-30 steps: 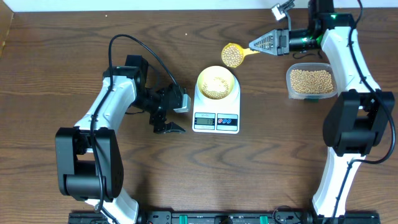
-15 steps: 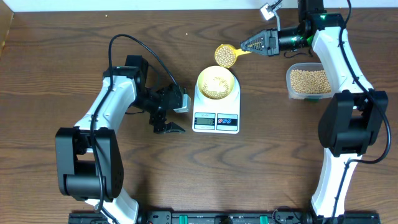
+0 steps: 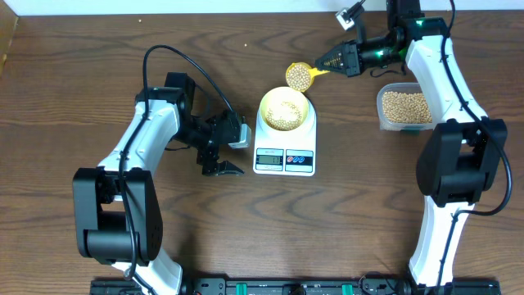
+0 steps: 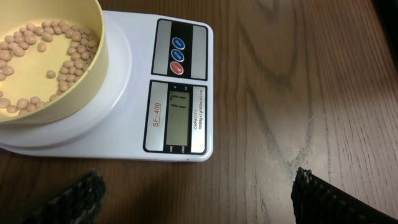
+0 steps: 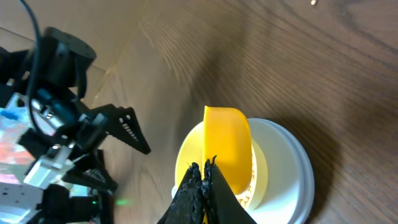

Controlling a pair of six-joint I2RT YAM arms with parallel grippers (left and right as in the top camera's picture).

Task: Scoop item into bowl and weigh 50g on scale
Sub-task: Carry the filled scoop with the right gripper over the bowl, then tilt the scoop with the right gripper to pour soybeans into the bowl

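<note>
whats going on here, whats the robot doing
The right gripper is shut on a yellow scoop full of beans, held close by the pale-yellow bowl that sits on the white scale. The bowl already has some beans in it. The left gripper hangs open beside the scale, holding nothing. A clear tub of more beans stands to the right.

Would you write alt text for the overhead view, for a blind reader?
The right gripper holds a yellow long-handled scoop of tan beans near a pale-yellow bowl on a white digital scale. The open left gripper sits beside the scale; a clear plastic tub of beans stands at right.
</note>
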